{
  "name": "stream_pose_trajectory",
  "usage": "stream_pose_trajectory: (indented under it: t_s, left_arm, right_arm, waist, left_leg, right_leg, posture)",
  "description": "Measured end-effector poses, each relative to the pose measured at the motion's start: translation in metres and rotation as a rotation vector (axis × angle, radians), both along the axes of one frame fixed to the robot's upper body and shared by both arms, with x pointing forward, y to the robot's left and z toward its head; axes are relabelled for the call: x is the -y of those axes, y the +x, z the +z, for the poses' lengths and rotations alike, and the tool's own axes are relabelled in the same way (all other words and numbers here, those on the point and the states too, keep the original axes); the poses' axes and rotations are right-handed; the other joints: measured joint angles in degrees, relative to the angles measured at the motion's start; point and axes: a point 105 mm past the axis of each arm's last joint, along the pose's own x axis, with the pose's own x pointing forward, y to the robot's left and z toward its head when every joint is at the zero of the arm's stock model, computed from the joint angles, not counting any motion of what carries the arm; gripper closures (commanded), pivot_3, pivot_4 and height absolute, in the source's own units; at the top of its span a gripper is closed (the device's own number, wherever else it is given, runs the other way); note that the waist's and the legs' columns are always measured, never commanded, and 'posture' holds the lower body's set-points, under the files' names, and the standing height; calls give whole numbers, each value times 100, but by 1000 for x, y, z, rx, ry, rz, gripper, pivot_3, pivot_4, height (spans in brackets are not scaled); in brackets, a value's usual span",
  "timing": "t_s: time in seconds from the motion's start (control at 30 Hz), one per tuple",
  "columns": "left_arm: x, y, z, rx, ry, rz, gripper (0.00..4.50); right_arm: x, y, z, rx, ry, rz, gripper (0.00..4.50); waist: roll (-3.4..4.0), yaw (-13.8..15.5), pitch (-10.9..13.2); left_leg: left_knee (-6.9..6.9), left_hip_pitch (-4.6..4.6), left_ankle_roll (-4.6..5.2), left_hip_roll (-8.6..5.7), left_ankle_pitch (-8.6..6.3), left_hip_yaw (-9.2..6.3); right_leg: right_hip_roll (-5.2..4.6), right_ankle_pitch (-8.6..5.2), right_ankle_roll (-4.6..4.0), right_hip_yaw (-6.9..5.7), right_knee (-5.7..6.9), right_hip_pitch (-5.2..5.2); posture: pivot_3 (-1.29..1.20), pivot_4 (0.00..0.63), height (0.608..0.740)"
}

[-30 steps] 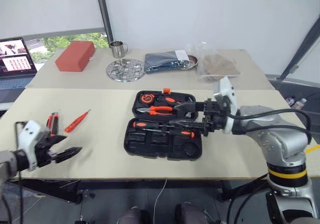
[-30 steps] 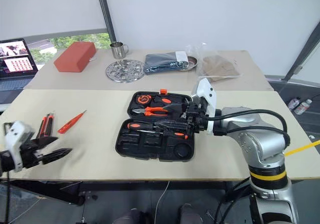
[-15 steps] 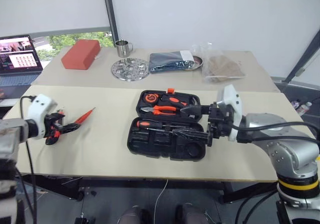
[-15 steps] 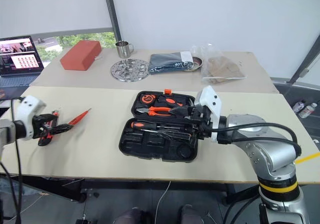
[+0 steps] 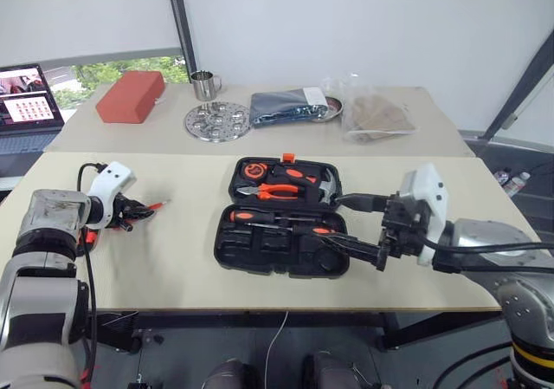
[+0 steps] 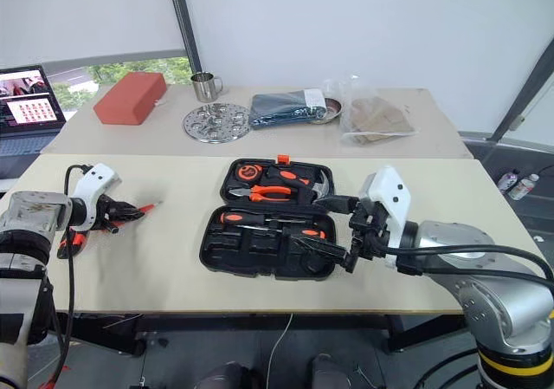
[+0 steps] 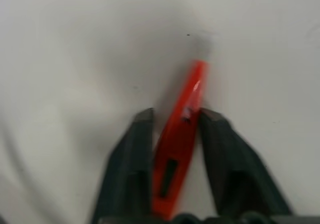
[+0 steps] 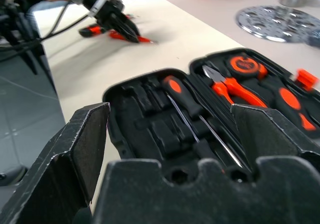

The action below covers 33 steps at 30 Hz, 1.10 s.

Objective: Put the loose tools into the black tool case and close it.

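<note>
The slim red screwdriver (image 7: 186, 109) lies on the table at the left. My left gripper (image 7: 175, 116) is closing on it, one black finger on each side. Part of the orange-and-black utility knife (image 6: 69, 240) shows from under my left arm. The black tool case (image 5: 260, 249) lies open in the middle of the table. Two black-orange screwdrivers (image 5: 281, 220) rest in its near half. Pliers (image 5: 281, 190), a tape measure and a hammer sit in its far half. My right gripper (image 5: 344, 225) hangs open and empty over the case's right end.
On the far table stand a red box (image 5: 130, 96), a metal mug (image 5: 204, 84), a perforated metal disc (image 5: 216, 120), a dark bag (image 5: 286, 107) and a clear plastic bag (image 5: 374, 113). A laptop (image 5: 26, 103) sits at the far left.
My left gripper reached forward to the red screwdriver and is closing around it. My right gripper drew back a little to the right, still over the case, and opened wider.
</note>
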Motion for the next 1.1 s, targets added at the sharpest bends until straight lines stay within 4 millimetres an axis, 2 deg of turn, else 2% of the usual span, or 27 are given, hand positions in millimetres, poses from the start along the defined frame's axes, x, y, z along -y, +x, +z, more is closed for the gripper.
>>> stream_pose_trajectory:
  t_s: [0.03, 0.07, 0.17, 0.23, 0.33, 0.43, 0.53, 0.63, 0.73, 0.87, 1.1]
  left_arm:
    - [15, 2, 14, 25, -43, -88, 4382]
    - [21, 2, 19, 35, -54, -120, 4449]
    - [79, -6, 58, 117, -121, -433, 4481]
    - [121, -24, 76, 155, -99, -676, 4481]
    - [163, -40, 72, 137, -51, -880, 4481]
    - [188, -48, 58, 87, -40, -991, 4481]
    - [196, -51, 50, 62, -25, -1041, 4481]
    - [205, -47, 52, 77, -10, -1068, 4481]
    - [200, -38, 54, 75, -7, -1033, 4481]
    - [200, -43, 51, 45, -7, -1083, 4481]
    - [222, -45, 43, -9, 36, -1205, 4481]
  right_arm:
    - [7, -2, -2, -21, 0, -25, 0]
    - [8, -2, -2, -29, 0, -30, 0]
    - [13, -13, -12, -92, -19, -29, 0]
    - [10, -21, -16, -118, -20, -2, 0]
    - [7, -25, -16, -113, -26, 7, 0]
    - [8, -23, -15, -106, -24, -17, 0]
    - [10, -22, -17, -109, -20, -38, 0]
    - [11, -22, -19, -111, -19, -61, 0]
    - [11, -21, -17, -92, -12, -73, 0]
    - [13, -20, -15, -74, -3, -90, 0]
    - [16, -14, -13, -61, 15, -122, 0]
  waist:
    - [-1, 14, 0]
    - [-2, 34, 1]
    - [-12, 122, 6]
    - [-13, 130, 5]
    - [-13, 107, 5]
    - [-16, 79, 7]
    - [-16, 51, 7]
    - [-17, 79, 7]
    - [-17, 100, 7]
    - [-17, 104, 7]
    - [-17, 144, 7]
  left_leg:
    - [4, -2, 1, 0, -1, -1]
    - [7, -6, 3, -2, -1, -6]
    - [21, -23, 11, -4, -3, -18]
    - [25, -19, 18, -10, -6, -18]
    - [24, -9, 19, -12, -5, -15]
    - [25, -6, 18, -7, -2, -15]
    - [24, -4, 18, -6, -2, -16]
    - [25, -8, 22, -9, -1, -17]
    - [25, -9, 24, -10, 0, -18]
    - [23, -10, 25, -10, -1, -18]
    - [28, -10, 29, -13, -2, -22]
  right_leg:
    - [-1, 0, -1, -1, 0, 0]
    - [-5, 1, -1, -6, 1, 1]
    - [-8, 1, -1, -14, -3, 2]
    - [-8, -2, 5, -6, -4, 7]
    - [2, -4, 9, -1, 0, 13]
    - [8, -7, 13, 4, 2, 14]
    - [8, -19, 33, 7, 3, 14]
    - [7, -15, 27, 6, 2, 14]
    - [5, -15, 28, 6, -2, 14]
    - [6, -12, 23, 5, -3, 14]
    - [3, -13, 26, 7, -3, 17]
  posture:
    - [0, 150, 736]
    - [0, 150, 736]
    - [0, 150, 736]
    - [0, 150, 736]
    - [0, 150, 736]
    - [0, 150, 736]
    - [0, 150, 736]
    - [0, 150, 736]
    - [0, 150, 736]
    - [0, 150, 736]
    - [0, 150, 736]
